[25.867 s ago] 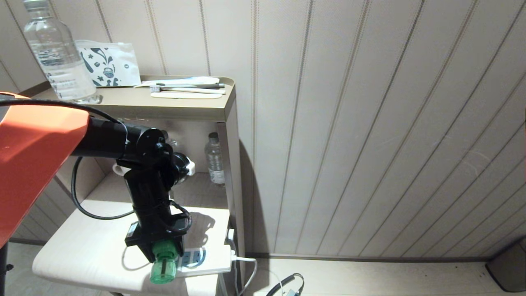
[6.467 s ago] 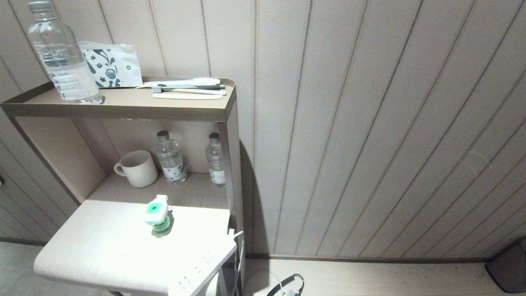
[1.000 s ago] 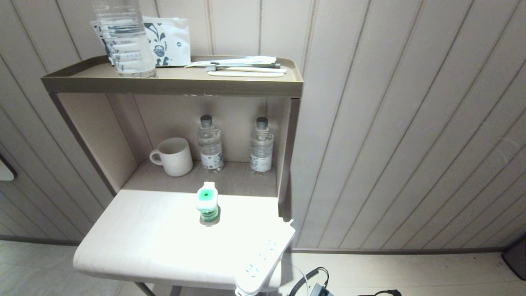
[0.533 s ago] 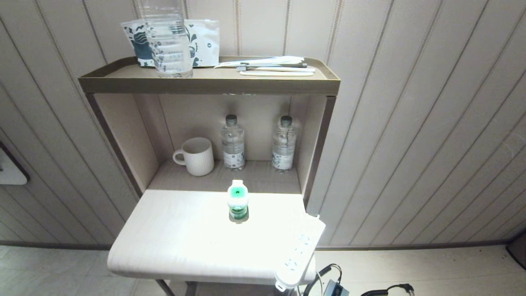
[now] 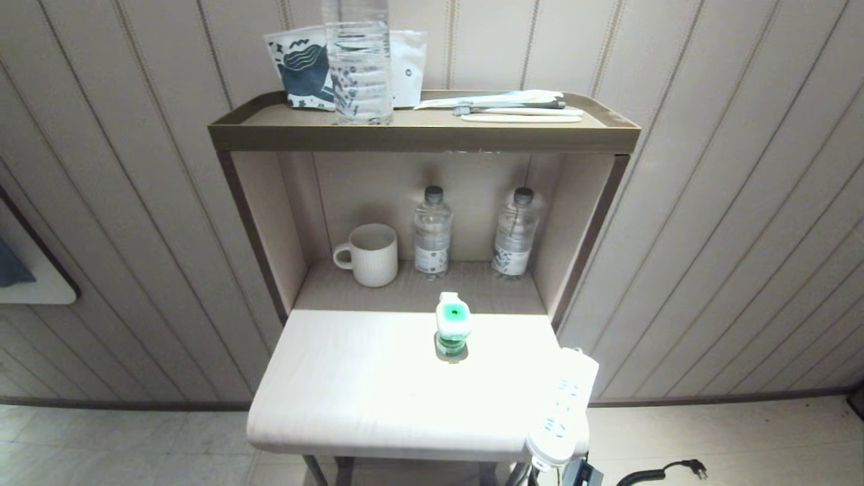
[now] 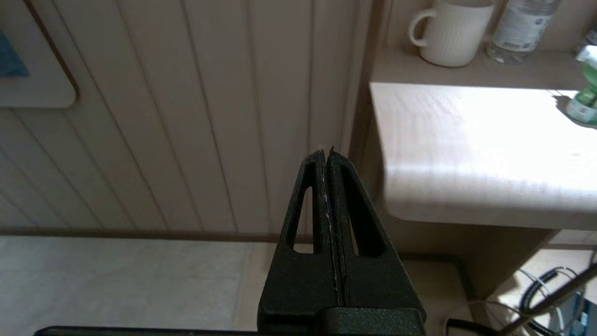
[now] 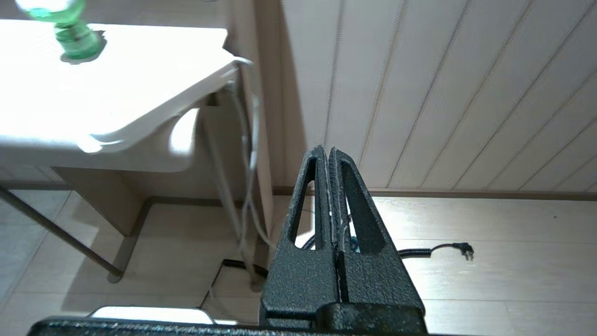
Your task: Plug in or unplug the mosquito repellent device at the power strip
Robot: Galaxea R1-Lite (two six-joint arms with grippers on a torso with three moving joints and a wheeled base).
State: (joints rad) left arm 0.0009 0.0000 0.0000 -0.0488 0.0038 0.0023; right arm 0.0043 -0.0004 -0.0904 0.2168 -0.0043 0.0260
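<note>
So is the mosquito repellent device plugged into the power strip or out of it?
Out. The mosquito repellent device stands upright alone on the table, apart from the power strip at the table's right edge.

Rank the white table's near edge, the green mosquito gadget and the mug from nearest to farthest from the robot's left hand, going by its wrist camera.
Going by the left wrist view, from the shut left hand, which hangs low beside the table:
1. Table's near edge, closest, just beside the hand.
2. Green mosquito gadget, standing farther in on the tabletop.
3. Mug, farthest, back on the shelf behind the tabletop.
</note>
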